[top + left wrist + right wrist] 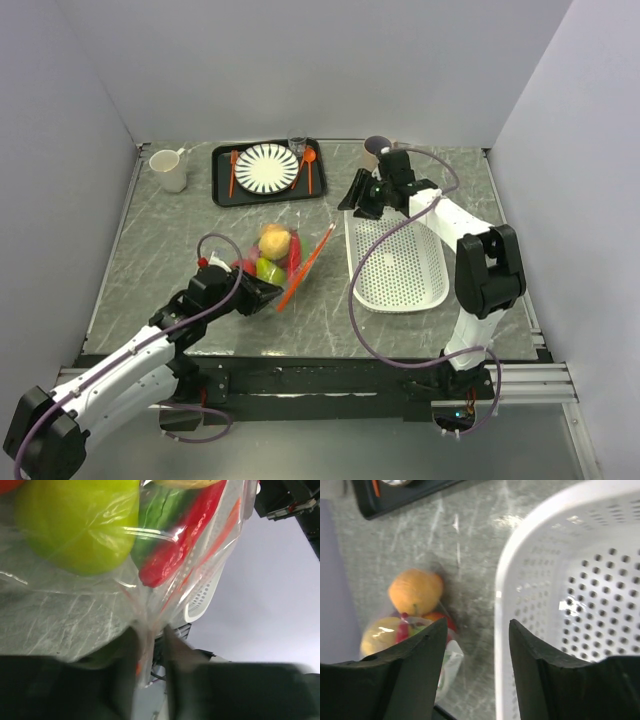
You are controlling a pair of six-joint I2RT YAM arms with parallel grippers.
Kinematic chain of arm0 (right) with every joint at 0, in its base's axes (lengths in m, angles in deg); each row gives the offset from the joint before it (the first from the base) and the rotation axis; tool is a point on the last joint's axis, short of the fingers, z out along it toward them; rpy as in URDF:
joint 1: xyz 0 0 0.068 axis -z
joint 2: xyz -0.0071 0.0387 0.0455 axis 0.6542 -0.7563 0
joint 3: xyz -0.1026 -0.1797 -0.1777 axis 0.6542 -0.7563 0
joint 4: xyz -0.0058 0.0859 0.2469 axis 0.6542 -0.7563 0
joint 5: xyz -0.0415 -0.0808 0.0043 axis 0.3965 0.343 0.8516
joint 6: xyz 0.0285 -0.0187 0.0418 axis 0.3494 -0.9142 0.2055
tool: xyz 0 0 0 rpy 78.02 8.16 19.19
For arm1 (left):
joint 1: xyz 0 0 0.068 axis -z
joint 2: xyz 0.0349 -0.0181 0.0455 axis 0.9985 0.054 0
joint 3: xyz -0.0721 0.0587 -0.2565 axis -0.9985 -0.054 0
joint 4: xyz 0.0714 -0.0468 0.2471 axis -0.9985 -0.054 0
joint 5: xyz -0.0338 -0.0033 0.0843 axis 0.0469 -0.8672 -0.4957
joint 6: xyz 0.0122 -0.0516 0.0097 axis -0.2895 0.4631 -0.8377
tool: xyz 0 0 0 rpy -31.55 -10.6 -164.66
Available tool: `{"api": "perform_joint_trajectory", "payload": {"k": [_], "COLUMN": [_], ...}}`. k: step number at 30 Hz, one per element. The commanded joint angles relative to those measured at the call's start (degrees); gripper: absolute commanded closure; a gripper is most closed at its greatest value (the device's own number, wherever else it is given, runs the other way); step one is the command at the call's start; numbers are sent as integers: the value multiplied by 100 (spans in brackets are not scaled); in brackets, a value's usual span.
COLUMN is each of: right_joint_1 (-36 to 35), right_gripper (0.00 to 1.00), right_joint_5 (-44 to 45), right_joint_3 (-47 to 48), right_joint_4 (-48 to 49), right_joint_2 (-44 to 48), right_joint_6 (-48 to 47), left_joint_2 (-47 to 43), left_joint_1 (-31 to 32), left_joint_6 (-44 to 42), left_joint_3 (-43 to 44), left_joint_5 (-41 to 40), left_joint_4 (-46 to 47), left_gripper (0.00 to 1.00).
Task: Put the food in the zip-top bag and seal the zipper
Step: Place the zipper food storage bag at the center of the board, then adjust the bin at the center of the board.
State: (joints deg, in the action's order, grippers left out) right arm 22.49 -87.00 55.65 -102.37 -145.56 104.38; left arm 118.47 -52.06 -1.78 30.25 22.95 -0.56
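The zip-top bag [272, 262] lies mid-table with the food inside: an orange fruit [274, 240], a yellow-green one [268, 270] and red pieces. Its orange-red zipper [308, 265] runs diagonally along the bag's right edge. My left gripper [266, 293] is shut on the bag's near corner. The left wrist view shows the film [148, 630] pinched between its fingers, with a green fruit [75, 525] and a red pepper [180, 540] behind the plastic. My right gripper [356, 204] is open and empty above the basket's left rim. The right wrist view shows the bag [447, 665] and the orange fruit [415, 591] to the left of my right gripper [477, 627].
A white perforated basket [400, 265] lies right of the bag and also shows in the right wrist view [580, 580]. A black tray [222, 190] at the back holds a striped plate, orange cutlery and a glass. A white mug [170, 170] stands back left and a dark cup [376, 150] back centre.
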Motion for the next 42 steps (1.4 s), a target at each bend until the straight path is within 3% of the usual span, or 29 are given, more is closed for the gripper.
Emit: {"api": "perform_joint_trajectory", "payload": {"k": [1, 3, 8, 12, 13, 14, 22, 30, 37, 42], "right_joint_1": [53, 70, 167, 281, 281, 281, 264, -175, -571, -685], "right_gripper": [39, 37, 35, 34, 34, 34, 33, 32, 31, 30], "right_joint_5": [705, 960, 1874, 1735, 1726, 1648, 1269, 997, 900, 874], "right_joint_3": [236, 157, -10, -37, -46, -72, -353, -406, -143, -195], "right_joint_4": [-334, -395, -588, -816, -843, -852, -808, -800, -940, -853], "right_joint_2": [629, 787, 1043, 885, 824, 719, 217, -205, -583, -522], "right_joint_6": [-428, -411, -507, -630, -648, -665, -613, -780, -894, -859], "left_joint_2": [80, 72, -51, -279, -306, -332, -236, 606, 880, 1425], "left_joint_1": [-5, -5, -5, -13, -5, -13, -13, -13, -22, -13], "left_joint_6": [-229, -326, -624, -748, -818, -845, -1555, -2435, -3033, -3208], "left_joint_3": [290, 395, 720, 931, 1027, 1080, 1801, 2662, 2645, 2777], "left_joint_5": [141, 142, -69, -376, -403, -438, -1281, -1300, -607, 306], "left_joint_4": [266, 179, -330, -726, -779, -927, -1895, -2273, -1782, -1413], "left_gripper": [59, 45, 29, 16, 3, 1, 1, 1, 1, 1]}}
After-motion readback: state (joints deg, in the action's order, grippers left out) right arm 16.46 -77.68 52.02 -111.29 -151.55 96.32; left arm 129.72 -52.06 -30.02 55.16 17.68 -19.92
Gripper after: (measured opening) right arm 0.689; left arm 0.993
